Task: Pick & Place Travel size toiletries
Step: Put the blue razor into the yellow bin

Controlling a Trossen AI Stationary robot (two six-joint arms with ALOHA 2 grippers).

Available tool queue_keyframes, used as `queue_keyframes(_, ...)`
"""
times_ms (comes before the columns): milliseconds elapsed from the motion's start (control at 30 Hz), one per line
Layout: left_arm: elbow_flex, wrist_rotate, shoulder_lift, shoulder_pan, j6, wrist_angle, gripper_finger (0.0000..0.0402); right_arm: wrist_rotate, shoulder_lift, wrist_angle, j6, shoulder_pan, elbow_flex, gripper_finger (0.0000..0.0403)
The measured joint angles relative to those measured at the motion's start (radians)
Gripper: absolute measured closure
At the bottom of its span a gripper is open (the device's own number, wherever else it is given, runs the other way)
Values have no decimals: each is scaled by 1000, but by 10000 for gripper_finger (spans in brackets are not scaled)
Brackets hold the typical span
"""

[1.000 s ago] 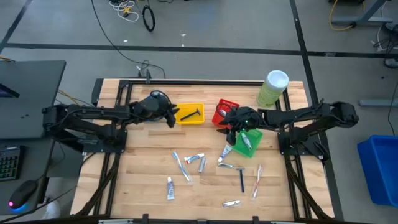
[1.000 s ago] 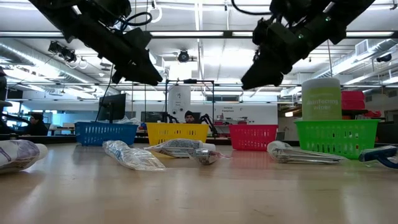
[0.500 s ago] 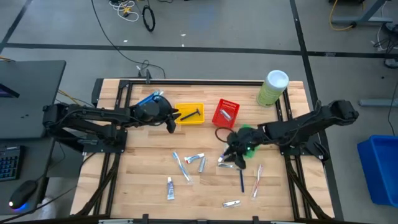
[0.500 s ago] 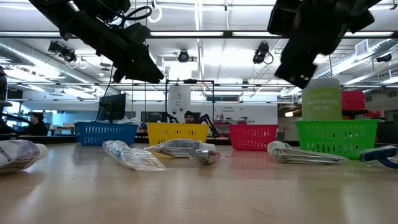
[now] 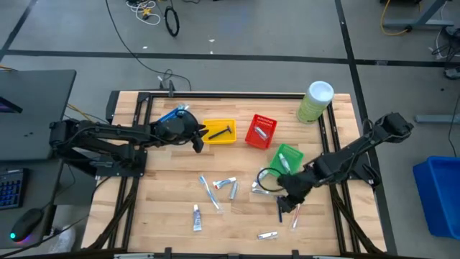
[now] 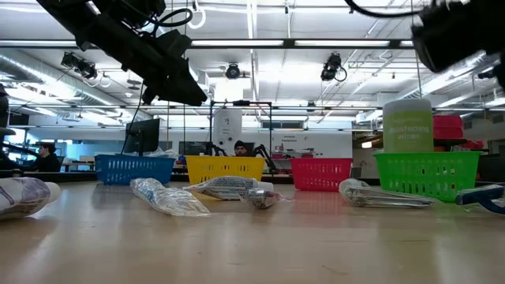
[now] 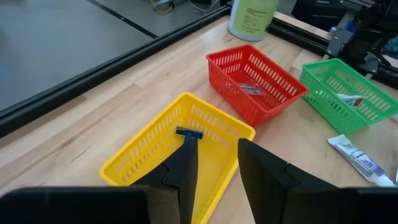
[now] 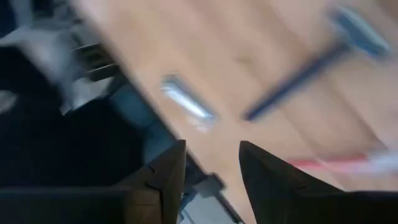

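Note:
Several small tubes [image 5: 225,183] and a tube near the front edge [image 5: 268,234] lie flat on the wooden table. A dark razor [image 5: 279,208] and a pale toothbrush [image 5: 297,210] lie right of them. My right gripper [image 5: 287,196] hangs open just above these two; its wrist view shows the razor [image 8: 292,81] and a silver tube [image 8: 186,106] blurred beyond the open gripper [image 8: 211,171]. My left gripper [image 5: 198,137] waits open [image 7: 214,171] beside the yellow bin [image 5: 219,132], which holds a dark razor [image 7: 188,134]. The red bin [image 5: 260,131] and green bin [image 5: 286,160] each hold a tube.
A tall pale-green canister [image 5: 315,102] stands at the far right corner. A blue bin [image 5: 172,114] shows partly behind the left arm. The four bins line the far half of the table [image 5: 158,216]. Bare wood lies at the near left. People sit in the room beyond.
My right gripper has swept from above the red and green bins toward the table's near edge and somewhat right, and now hangs over the razor and toothbrush. It has stayed open. The green bin, covered by the arm before, now shows.

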Motion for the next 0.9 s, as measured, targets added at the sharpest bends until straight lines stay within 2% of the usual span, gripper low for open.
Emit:
queue_keyframes(100,0,-1,0,0,-2,0,283,96,0,-73,84,40,0,230)
queue_keyframes(333,0,-1,0,-11,-21,0,284,291,7,-77,40,66,0,208)
queue_keyframes(567,0,-1,0,-25,-20,0,284,235,106,-24,4,69,0,202)
queue_keyframes(733,0,-24,0,-25,-27,0,284,215,191,54,-10,70,0,219)
queue_keyframes(900,0,-35,0,-25,-28,0,284,157,254,50,-14,70,0,231)
